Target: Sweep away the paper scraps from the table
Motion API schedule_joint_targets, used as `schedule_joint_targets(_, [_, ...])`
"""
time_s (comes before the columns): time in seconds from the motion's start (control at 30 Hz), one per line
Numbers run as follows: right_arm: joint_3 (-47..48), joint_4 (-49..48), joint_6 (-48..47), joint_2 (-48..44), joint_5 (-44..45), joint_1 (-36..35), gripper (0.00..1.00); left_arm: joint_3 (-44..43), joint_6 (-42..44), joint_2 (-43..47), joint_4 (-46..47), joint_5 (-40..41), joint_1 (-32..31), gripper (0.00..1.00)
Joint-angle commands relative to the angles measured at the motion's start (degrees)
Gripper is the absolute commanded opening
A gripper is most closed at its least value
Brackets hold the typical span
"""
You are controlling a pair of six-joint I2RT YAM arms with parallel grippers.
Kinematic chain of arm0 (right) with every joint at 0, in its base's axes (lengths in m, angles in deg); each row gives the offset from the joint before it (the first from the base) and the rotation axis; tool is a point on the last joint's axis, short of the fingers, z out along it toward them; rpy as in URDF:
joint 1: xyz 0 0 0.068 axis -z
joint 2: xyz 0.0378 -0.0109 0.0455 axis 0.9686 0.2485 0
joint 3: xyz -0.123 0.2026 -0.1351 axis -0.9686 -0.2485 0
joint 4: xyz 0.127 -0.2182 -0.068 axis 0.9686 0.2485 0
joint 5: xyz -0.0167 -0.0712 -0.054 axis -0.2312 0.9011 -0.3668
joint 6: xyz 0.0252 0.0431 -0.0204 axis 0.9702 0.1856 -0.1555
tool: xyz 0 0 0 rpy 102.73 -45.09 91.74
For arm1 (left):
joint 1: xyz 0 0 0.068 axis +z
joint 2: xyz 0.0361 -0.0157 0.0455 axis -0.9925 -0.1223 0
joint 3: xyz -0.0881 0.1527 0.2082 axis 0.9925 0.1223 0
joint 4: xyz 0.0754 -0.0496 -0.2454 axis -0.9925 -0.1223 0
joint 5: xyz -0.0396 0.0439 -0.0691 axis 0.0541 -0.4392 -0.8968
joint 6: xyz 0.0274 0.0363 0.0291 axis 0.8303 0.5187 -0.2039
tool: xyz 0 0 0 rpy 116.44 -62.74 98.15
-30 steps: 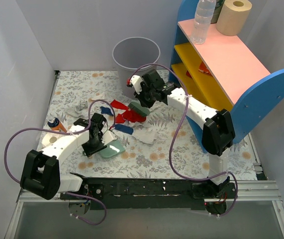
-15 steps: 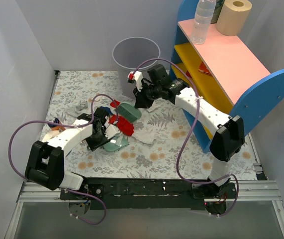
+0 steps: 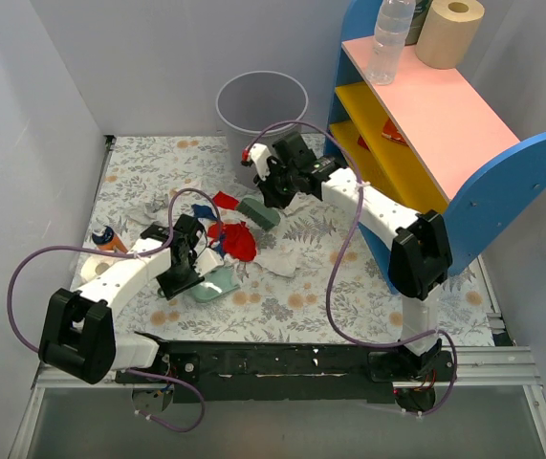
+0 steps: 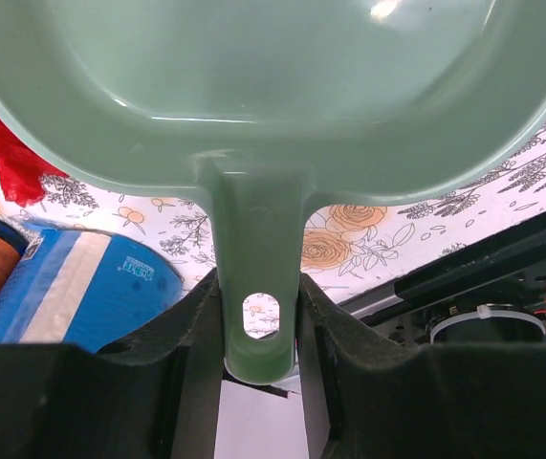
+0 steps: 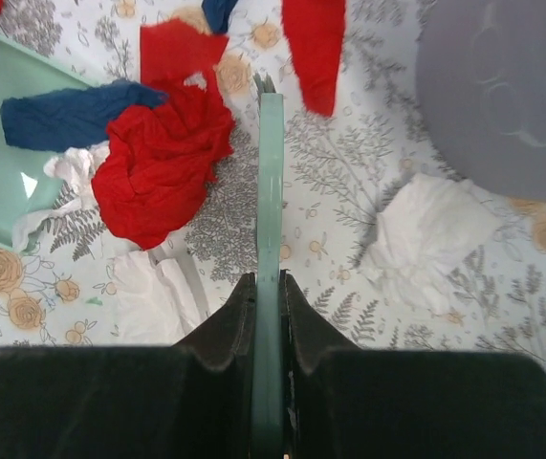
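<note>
My left gripper is shut on the handle of the mint-green dustpan, whose pan lies flat on the table; the handle sits tight between the fingers. My right gripper is shut on the green hand brush, seen edge-on as a thin blade. A bunched red paper scrap lies between brush and dustpan, with a dark blue scrap at the pan's mouth. White scraps and more red pieces lie around.
A grey waste bin stands at the back, just behind the right gripper. The blue, yellow and pink shelf fills the right side. An orange and blue container lies left of the left arm. A crumpled white piece lies at far left.
The right arm swept the brush left toward the dustpan and drew back, bunching the red scraps closer to the pan. The left arm shifted forward with the dustpan and returned.
</note>
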Motion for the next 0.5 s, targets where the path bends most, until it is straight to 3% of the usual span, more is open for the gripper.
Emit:
schedule_joint_targets(0.0, [-0.3,-3.4,1.5,2.0,-0.9,-2.7,0.01,0.9,1.6,-0.4,1.8,1.2,-0.2,0.0])
schedule_joint_targets(0.2, [3.2,-1.8,3.4,4.0,-13.0,-4.8,0.01,-3.4,-2.5,-6.7,4.0,-2.1,-0.3,0.0])
schedule_joint_targets(0.47, [0.5,0.5,2.9,0.5,-14.0,-4.4,0.01,-6.0,-6.6,-9.0,6.9,-5.6,-0.3,0.0])
